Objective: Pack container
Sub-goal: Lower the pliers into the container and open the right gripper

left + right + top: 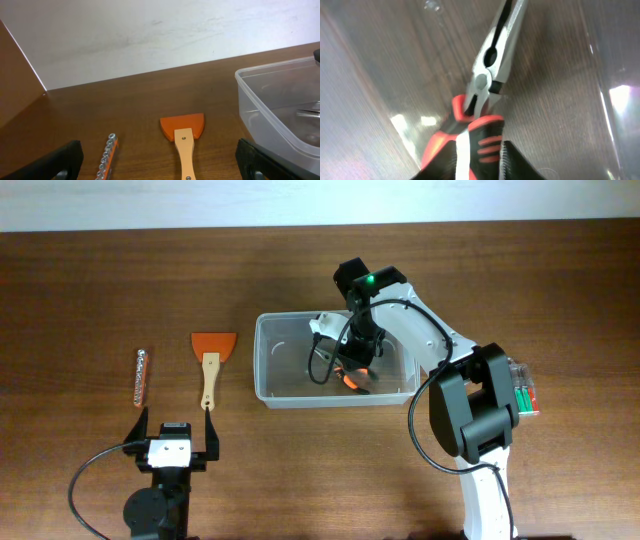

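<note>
Right gripper (356,370) is down inside the container (270,385), opening around a red-and-black handle of pliers (487,95). Left gripper (175,427) is spread wide with nothing in it, well left of the container and nearer the table's front edge.

The container is mid-table, its long axis running left-right in the overhead view, and the right arm reaches in over its right end.

Key relation: the pliers are inside the container walls, directly under the right gripper. Their nose points away from the fingers along the container floor. Judged step: set down and let go, so the move is only a jaw release and a straight lift out.

Whether the nose touches the floor, I cannot tell.

Scraper (212,362) lies just left of the container, orange blade on the far side and wooden handle pointing at the left gripper. Bit strip (141,376) lies further left, roughly parallel to it. The left arm is nearer to both, so they are likely its picks.

Views:
- The right wrist view alone shows the fingers around the handle and the pliers' axis. In the overhead view the arm hides only part of the pliers.
- The overhead view alone gives the full layout.
- The left wrist view shows the open fingers (62,160) framing the scraper handle, plus the container's left wall at the right edge of the picture.
</note>
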Available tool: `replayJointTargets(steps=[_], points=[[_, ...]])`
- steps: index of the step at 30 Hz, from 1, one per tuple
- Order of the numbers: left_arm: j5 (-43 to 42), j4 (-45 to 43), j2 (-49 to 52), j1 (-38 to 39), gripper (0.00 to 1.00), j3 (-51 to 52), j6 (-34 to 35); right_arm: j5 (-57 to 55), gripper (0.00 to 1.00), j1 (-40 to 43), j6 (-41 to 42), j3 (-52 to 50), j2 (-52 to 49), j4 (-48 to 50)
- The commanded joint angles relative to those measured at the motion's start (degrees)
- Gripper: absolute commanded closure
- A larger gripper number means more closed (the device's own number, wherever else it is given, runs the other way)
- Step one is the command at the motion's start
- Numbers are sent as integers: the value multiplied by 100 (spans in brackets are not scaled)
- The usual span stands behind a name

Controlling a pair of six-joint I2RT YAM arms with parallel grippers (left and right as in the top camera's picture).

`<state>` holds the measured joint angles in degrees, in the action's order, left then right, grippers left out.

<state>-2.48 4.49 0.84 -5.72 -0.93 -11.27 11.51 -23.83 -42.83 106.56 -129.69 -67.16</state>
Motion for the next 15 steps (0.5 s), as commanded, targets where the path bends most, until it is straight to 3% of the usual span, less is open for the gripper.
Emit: replayJointTargets(steps=[1, 8, 13, 15], points=[[39, 2, -39, -31, 1, 42, 50, 7, 64, -15, -37, -24, 256, 15], [39, 0, -39, -31, 1, 42, 50, 4, 39, -15, -13, 157, 258, -149], [39, 0, -39, -31, 1, 42, 50, -15, 23, -13, -15, 833, 260, -710], [39, 0, -39, -31, 1, 42, 50, -127, 12, -13, -15, 1263, 260, -1016]])
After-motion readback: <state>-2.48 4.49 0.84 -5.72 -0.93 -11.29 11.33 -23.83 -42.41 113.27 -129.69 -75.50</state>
